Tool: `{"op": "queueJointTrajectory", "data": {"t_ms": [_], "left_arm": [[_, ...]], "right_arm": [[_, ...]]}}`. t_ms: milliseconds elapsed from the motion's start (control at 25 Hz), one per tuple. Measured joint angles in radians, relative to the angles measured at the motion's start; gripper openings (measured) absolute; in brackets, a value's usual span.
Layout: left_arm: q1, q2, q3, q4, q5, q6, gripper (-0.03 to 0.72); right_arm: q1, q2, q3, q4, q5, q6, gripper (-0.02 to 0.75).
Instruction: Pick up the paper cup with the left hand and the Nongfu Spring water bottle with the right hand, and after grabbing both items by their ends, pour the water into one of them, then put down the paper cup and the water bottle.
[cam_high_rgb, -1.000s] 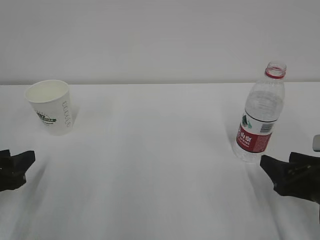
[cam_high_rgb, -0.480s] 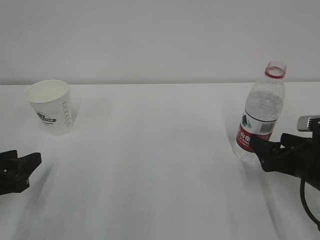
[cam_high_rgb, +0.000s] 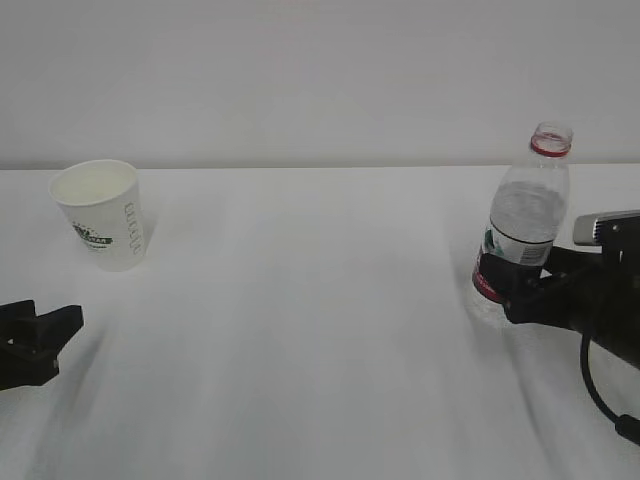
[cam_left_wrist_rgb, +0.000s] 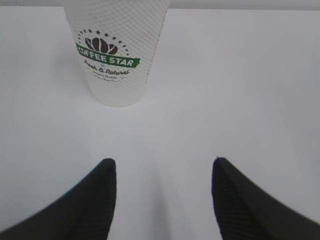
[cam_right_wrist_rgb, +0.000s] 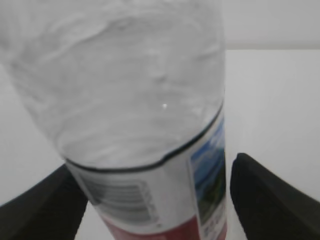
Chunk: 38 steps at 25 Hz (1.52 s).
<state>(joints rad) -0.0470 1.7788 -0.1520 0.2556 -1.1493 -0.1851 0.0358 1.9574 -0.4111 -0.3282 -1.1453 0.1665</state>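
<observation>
We see the paper cup (cam_high_rgb: 100, 213) standing upright on the white counter (cam_high_rgb: 300, 300) at the far left of the exterior view, mouth up, its dark green logo facing the front. Our left gripper (cam_high_rgb: 45, 335) sits low at the left edge, nearer the camera than the cup and clearly apart from it; in the left wrist view its two black fingers (cam_left_wrist_rgb: 95, 200) stand spread with only bare counter between them, and the cup (cam_left_wrist_rgb: 117, 50) rises beyond them, a little left of the gap, showing a "COFFEE STAR" print. So that gripper is released and grasps nothing. On the right side, the Nongfu Spring water bottle (cam_high_rgb: 522, 225) stands upright on the counter, uncapped, with its red neck ring at the top and the red-and-white label low on the body. Our right gripper (cam_high_rgb: 515, 295) is at the level of that label, reaching in from the right edge. In the right wrist view the bottle (cam_right_wrist_rgb: 130, 115) fills the space between the two black fingers (cam_right_wrist_rgb: 270, 200), which stand wide on either side of it with a gap visible on the right; the gripper is spread around the bottle, not clenched on it. The water inside we cannot make out clearly through the ribbed plastic.
</observation>
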Motion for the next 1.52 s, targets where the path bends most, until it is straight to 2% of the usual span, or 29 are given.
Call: {"op": "queueJointTrajectory", "data": {"t_ms": [800, 920, 1280, 1520], "left_arm": [[0.0, 0.0, 0.0, -0.008, 0.0, 0.0, 0.442], [0.0, 0.0, 0.0, -0.01, 0.0, 0.0, 0.442], [0.0, 0.0, 0.0, -0.008, 0.0, 0.0, 0.442], [0.0, 0.0, 0.0, -0.008, 0.0, 0.0, 0.442]], "right_arm": [[0.0, 0.048, -0.083, -0.021, 0.0, 0.0, 0.658], [0.0, 0.048, -0.084, -0.025, 0.0, 0.0, 0.632], [0.0, 0.048, -0.084, -0.025, -0.001, -0.006, 0.489], [0.0, 0.048, -0.084, -0.025, -0.001, -0.006, 0.433]]}}
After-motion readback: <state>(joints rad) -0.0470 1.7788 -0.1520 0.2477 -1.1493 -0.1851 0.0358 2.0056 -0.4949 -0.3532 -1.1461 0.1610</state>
